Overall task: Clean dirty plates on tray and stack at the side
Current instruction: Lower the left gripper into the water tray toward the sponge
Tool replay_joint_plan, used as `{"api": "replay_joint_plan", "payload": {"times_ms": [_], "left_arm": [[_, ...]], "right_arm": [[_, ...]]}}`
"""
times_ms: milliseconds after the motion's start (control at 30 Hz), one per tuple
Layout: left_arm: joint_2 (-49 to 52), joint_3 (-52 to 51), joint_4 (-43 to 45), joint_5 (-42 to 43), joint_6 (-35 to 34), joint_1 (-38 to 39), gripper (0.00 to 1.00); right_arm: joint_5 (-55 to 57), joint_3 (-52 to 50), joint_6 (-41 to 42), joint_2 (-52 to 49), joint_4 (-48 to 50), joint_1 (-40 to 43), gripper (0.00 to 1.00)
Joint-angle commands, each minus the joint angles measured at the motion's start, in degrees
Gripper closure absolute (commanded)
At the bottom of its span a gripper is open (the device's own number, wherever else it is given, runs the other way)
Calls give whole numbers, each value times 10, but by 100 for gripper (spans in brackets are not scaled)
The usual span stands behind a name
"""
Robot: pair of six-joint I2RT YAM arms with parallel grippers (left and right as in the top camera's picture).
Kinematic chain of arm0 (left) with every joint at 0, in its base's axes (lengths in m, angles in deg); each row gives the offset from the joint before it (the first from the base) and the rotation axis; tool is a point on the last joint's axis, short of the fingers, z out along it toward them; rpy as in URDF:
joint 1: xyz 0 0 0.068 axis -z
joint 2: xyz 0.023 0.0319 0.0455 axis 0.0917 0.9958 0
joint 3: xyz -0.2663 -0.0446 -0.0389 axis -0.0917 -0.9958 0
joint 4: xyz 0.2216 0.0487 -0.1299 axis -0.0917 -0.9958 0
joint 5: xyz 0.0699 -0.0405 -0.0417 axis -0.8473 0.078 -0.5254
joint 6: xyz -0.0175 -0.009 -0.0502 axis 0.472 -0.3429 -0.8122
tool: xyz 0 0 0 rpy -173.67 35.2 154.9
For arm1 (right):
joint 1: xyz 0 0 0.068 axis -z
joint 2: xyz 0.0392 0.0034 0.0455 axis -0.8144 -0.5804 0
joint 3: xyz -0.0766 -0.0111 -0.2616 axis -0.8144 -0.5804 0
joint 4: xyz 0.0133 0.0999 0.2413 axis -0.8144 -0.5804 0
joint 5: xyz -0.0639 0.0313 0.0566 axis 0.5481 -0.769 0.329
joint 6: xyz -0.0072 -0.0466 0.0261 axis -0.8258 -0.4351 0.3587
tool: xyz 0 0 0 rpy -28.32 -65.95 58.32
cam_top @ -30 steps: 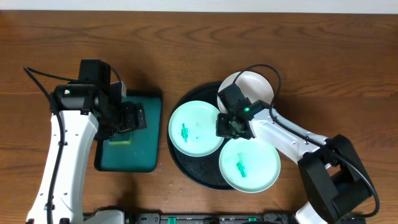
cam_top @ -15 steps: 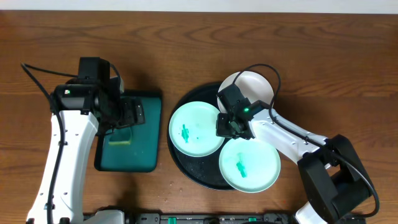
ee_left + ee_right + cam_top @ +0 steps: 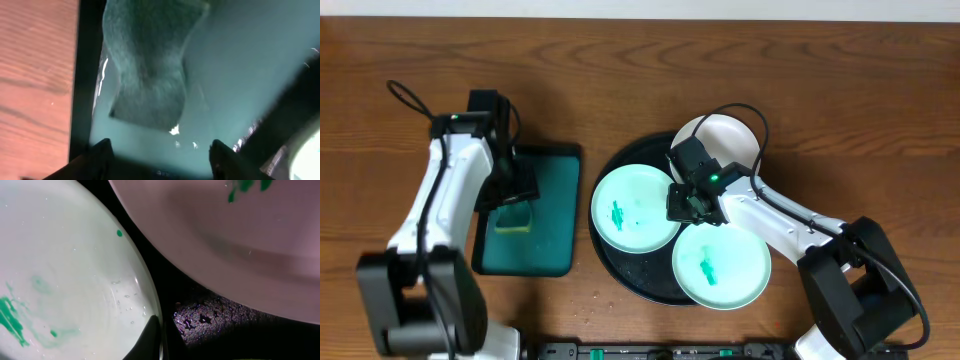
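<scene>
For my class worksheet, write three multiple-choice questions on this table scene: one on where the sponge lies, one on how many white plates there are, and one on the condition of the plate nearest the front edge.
1. Where does the sponge lie?
A) on the floor
B) on the green tray
C) in a bowl

2. How many white plates are in view?
A) one
B) two
C) three

3. The front plate is:
A) smeared with green
B) spotless
C) upside down

Answers:
1 B, the sponge rests inside the rectangular green tray.
2 C, the left plate, the front plate and the back plate all show at the black tray.
3 A, a green smear marks its centre.
</scene>
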Motion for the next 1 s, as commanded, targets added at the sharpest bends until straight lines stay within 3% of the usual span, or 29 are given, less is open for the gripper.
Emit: {"api": "replay_joint_plan", "payload": {"times_ms": [0, 433, 600, 967], "left_arm": [[40, -5, 13, -15, -3, -7, 42], [77, -19, 79, -15, -2, -48, 46], [80, -24, 93, 44, 15, -82, 47], [86, -24, 92, 91, 53, -50, 49]], "right_arm": [[-2, -3, -17, -6, -2, -9, 99], [-2, -3, -23, -6, -5, -9, 99], [-2, -3, -22, -6, -4, -9, 99], [-2, -3, -22, -6, -2, -9, 98]]}}
